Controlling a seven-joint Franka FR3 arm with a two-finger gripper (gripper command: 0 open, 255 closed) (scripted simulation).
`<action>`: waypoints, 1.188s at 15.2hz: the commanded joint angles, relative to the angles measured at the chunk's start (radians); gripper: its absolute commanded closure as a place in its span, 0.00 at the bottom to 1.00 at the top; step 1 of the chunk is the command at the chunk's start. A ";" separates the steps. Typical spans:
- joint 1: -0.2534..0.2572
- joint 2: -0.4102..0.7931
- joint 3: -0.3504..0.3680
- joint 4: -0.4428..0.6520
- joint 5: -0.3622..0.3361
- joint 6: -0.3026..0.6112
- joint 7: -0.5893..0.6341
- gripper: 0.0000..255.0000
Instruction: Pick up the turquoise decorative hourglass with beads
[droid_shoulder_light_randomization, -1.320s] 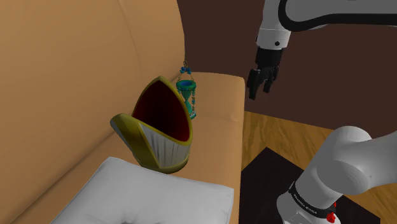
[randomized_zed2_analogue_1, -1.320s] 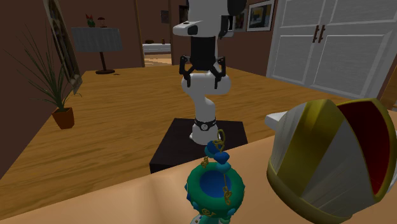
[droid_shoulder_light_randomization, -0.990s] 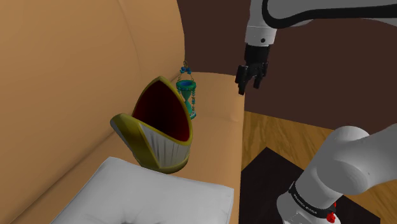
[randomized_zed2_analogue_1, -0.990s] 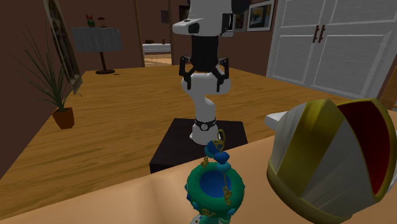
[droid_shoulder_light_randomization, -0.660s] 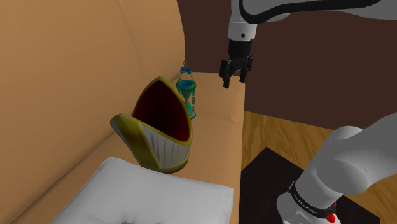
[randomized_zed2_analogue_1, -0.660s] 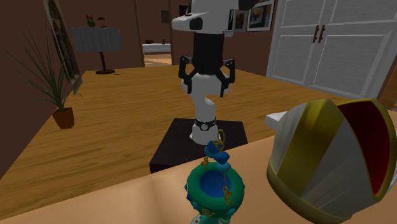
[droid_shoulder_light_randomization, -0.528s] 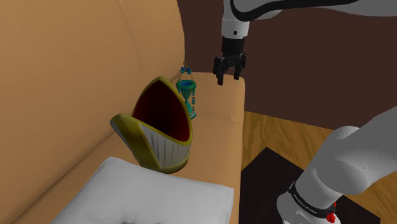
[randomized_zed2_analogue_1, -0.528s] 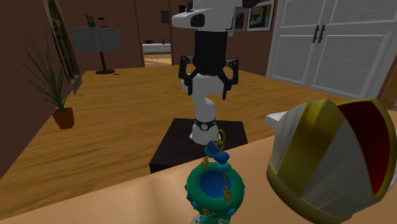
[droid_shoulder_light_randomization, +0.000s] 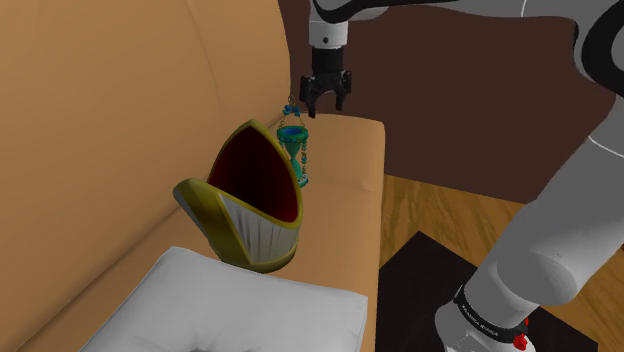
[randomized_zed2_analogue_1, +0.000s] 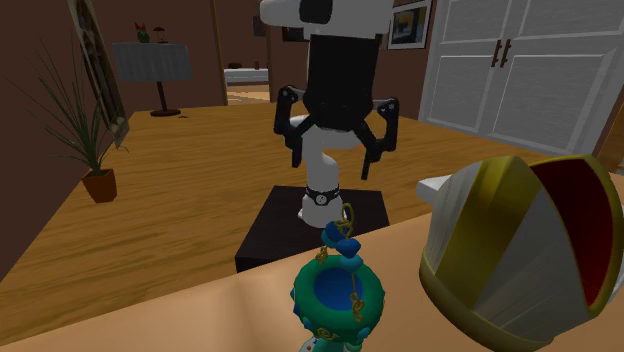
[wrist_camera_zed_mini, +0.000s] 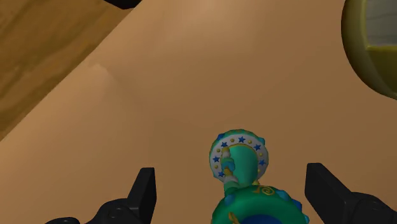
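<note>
**Tan sofa, gripper nearing the hourglass, no grasp yet**

Tan sofa (droid_shoulder_light_randomization: 120, 120) upholstery carries everything. The turquoise hourglass (droid_shoulder_light_randomization: 294, 150) stands upright on the seat, just beside a gold-rimmed, red-lined helmet-like shell (droid_shoulder_light_randomization: 245, 200). A white cushion (droid_shoulder_light_randomization: 230, 310) lies nearer the shoulder camera. The black gripper (droid_shoulder_light_randomization: 325, 106) hangs above and to the robot-base side of the hourglass with its fingers spread wide. In the wrist view they flank its beaded top without touching it. The reach looks unfinished. What is left, by my reading, is to finish the reach, descend, close on the body and lift. Whether the dangling bead chain would foul a finger is hard to judge from these angles.
</note>
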 joint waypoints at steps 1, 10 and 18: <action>0.004 0.090 0.007 0.117 -0.017 -0.027 0.021 0.00; 0.031 0.352 0.012 0.444 -0.070 -0.091 0.066 0.00; 0.026 0.337 0.011 0.360 -0.069 -0.022 0.070 1.00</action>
